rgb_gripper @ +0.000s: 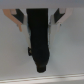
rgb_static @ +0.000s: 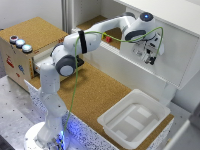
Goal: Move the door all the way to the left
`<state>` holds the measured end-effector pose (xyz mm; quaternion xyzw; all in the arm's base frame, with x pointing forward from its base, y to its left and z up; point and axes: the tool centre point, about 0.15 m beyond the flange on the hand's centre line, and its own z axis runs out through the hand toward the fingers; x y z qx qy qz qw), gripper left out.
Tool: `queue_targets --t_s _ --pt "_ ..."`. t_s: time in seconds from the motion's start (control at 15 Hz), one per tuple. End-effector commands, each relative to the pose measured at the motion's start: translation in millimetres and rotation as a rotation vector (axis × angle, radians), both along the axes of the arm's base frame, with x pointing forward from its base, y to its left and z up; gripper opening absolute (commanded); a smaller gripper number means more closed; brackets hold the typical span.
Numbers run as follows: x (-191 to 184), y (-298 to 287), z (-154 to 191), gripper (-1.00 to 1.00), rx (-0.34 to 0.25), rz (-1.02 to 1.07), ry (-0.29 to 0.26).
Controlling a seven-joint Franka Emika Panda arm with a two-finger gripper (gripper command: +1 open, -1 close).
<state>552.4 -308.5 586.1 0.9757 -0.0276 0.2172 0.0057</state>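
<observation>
White cabinet (rgb_static: 150, 10): the largest item, running along the far side of the cork-topped table (rgb_static: 95, 92), its interior open toward the exterior view's left.

Door (rgb_static: 175, 52): a plain white flat panel covering the cabinet's portion at the exterior view's right, at roughly 2 o'clock from the table centre. To the exterior view's left of it, the open cabinet interior shows a cork shelf bearing a small red object (rgb_static: 108, 38).

Franka arm (rgb_static: 75, 50): white, base at 7 o'clock, reaching across to the door face, with a green cable (rgb_static: 75, 75) trailing along it.

White plastic tray (rgb_static: 152, 107): on the table at 5 o'clock, below the door.

Wooden box (rgb_static: 17, 60): at 9 o'clock, with three round buttons (rgb_static: 20, 43) on top.

Gripper (rgb_static: 150, 59): positioned against or just before the door face; contact cannot be confirmed. In the wrist view the gripper (rgb_gripper: 41, 69) appears as two pale fingers on either side of a dark blurred shape before a plain pale surface. The jaws are partly open.
</observation>
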Motion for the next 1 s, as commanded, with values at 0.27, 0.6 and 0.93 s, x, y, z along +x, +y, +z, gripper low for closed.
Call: queue_targets --t_s 0.27,0.6,0.93 --pt "25 58 -12 -1.0 0.093 0.0 0.139" --pt "18 96 -14 -1.0 0.103 -0.015 0.143" --pt "12 144 -18 -1.0 0.07 -0.066 0.127"
